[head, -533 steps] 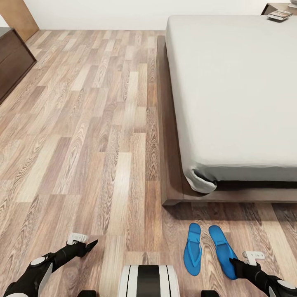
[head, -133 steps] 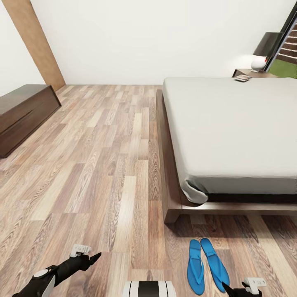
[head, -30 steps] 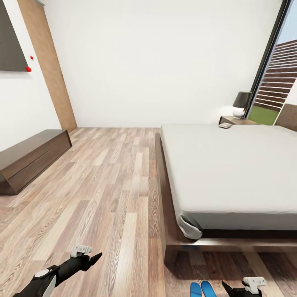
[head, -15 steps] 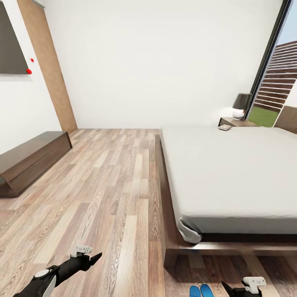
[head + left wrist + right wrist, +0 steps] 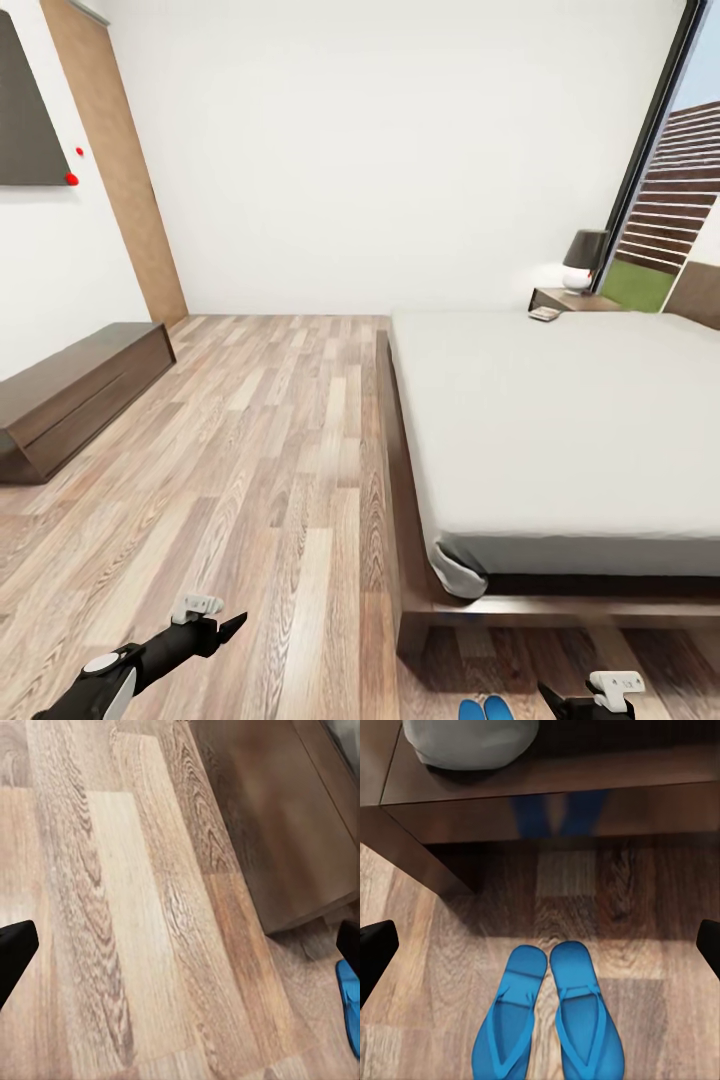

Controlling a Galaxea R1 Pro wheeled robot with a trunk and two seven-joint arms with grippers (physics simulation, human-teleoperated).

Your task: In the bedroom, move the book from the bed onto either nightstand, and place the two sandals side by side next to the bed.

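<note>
Head view: bed takes the right half of the room, long axis running left to right; the book lies at the far corner by the nightstand, which also carries a lamp. I judge the book sits on the mattress's far edge, not on the nightstand, but it is too small to be sure; no lettering readable at this size. Two sandals poke in at the bottom edge, on the floor just in front of the bed's near long side, side by side. Left gripper low on the left over bare floor, right gripper low on the right, just beside the sandals, so the right arm is the nearer one to them; the book is well away from both, across the bed's width and on the right side. A long low bench stands against the left wall. Left wrist view: plank floor, corner of the bed frame, a sliver of blue sandal; fingertips set wide apart, nothing between them. Right wrist view: both sandals directly ahead of the gripper, side by side with a small gap between them, long axes parallel and pointing at the bed frame; fingertips spread wide, nothing held. No brand or writing seen on the sandals.
</note>
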